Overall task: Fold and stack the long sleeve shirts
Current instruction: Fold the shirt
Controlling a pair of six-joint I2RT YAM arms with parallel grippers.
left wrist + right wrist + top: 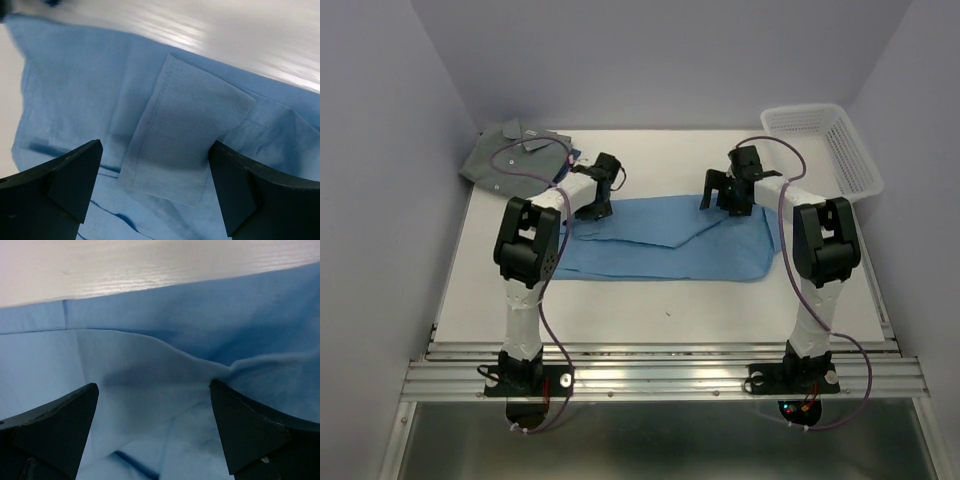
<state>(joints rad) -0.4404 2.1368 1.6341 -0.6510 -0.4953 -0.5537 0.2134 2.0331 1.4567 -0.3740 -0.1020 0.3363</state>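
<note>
A light sky-blue shirt lies spread flat across the middle of the table. My left gripper hangs open just over its far left edge, with a sleeve cuff lying on the cloth between the two fingers. Over the shirt's far right part my right gripper is open too, above a raised fold of the blue cloth. Neither gripper holds anything. A grey-green collared shirt lies folded at the far left corner, with a bit of darker blue cloth showing at its right edge.
A white plastic mesh basket stands at the far right corner. The table shows bare white in front of the blue shirt, and walls close it in on the left, right and back.
</note>
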